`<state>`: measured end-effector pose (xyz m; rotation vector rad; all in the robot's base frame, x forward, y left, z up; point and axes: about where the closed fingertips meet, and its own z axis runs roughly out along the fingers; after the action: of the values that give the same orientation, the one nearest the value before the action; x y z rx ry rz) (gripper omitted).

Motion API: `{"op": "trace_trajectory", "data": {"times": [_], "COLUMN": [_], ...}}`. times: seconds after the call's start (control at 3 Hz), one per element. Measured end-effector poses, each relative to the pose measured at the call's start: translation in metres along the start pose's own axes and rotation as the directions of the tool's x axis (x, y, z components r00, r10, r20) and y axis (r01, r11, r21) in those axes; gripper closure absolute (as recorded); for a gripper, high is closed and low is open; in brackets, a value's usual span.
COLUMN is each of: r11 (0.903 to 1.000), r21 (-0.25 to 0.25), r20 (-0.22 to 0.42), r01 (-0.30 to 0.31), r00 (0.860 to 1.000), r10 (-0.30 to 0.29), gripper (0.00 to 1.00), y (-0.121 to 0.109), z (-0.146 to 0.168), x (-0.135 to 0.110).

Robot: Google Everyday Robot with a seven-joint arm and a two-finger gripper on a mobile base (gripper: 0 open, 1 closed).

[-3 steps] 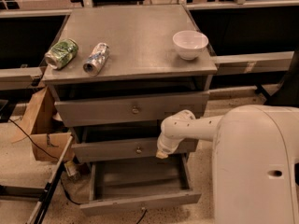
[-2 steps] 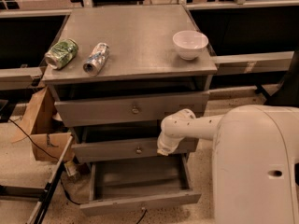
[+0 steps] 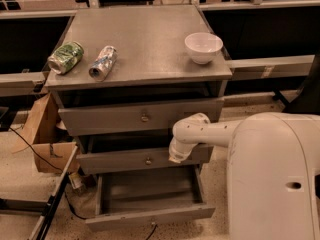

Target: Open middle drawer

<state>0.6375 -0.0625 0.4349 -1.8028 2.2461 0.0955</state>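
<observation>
The grey cabinet (image 3: 145, 44) has three drawers. The middle drawer (image 3: 115, 161) shows a wide front panel with a small brass knob (image 3: 148, 160) at its centre, and a dark gap lies above the panel. My gripper (image 3: 176, 156) is at the end of the white arm (image 3: 210, 131), against the right part of that panel, a little to the right of the knob. The gripper's tip shows at the lower end of the wrist.
The bottom drawer (image 3: 150, 215) is pulled far out and looks empty. The top drawer (image 3: 100, 119) is above the middle one. Two cans (image 3: 65, 57) (image 3: 102, 62) lie on the cabinet top beside a white bowl (image 3: 203, 46). A cardboard box (image 3: 47, 139) and cables (image 3: 30, 149) are on the floor at left.
The end of the arm has risen slightly against the middle drawer's front. The drawers and the things on top have not visibly moved.
</observation>
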Motion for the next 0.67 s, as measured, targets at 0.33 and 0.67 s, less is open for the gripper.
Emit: {"op": "trace_trajectory", "data": {"times": [0.33, 0.67], "r11": [1.0000, 1.0000], "r21": [0.000, 0.000], "r20": [0.000, 0.000], "r01": [0.000, 0.000], "r00": [1.000, 1.000], "r10": [0.000, 0.000], "gripper": [1.00, 1.00], "y": [-0.0049, -0.0096], "z": [-0.0015, -0.0029], "x": [-0.0011, -0.0021]}}
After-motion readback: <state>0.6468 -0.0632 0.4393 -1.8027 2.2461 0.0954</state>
